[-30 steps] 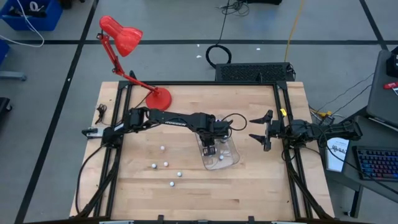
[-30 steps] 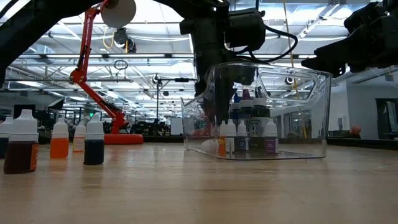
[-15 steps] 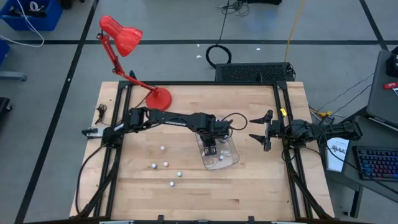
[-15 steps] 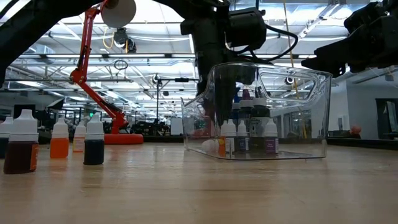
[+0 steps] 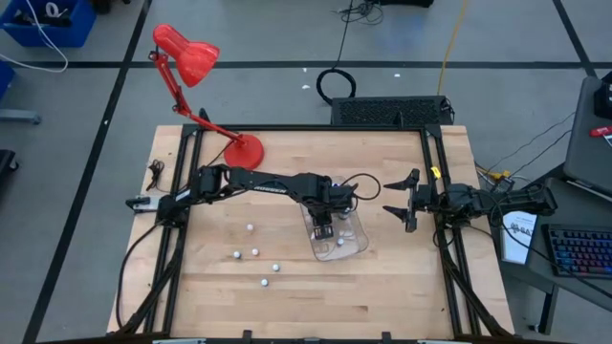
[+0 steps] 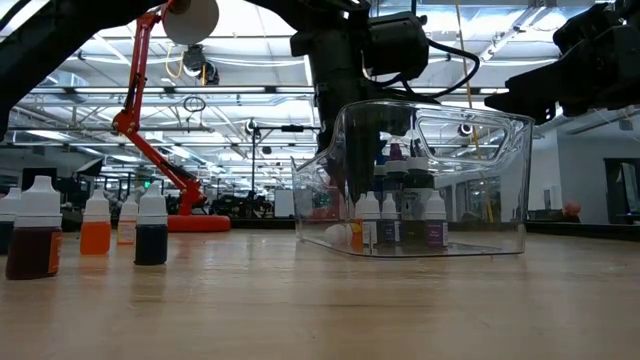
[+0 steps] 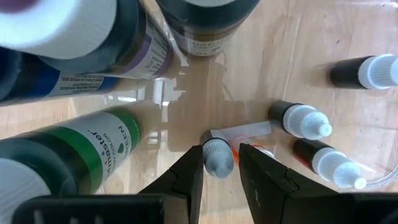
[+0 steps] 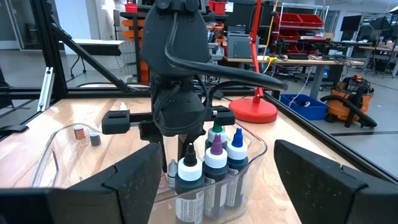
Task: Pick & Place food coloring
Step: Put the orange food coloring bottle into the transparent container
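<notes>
A clear plastic tray sits right of the table's middle and holds food coloring: taller bottles with blue, purple and green tops and several tiny ones. My left gripper reaches down into the tray, open a little. Its fingertips stand on either side of the pale cap of a tiny orange bottle, which leans on the tray floor. More tiny bottles stand upright on the wood left of the tray. My right gripper waits open at the right edge.
A red desk lamp stands with its base at the far left of the table. Brown, orange and dark little bottles stand near the left front. Black frame rails run along both sides.
In the low view the tiny orange bottle under my left gripper looks the same as before inside the tray. The arm itself has kept its place.
</notes>
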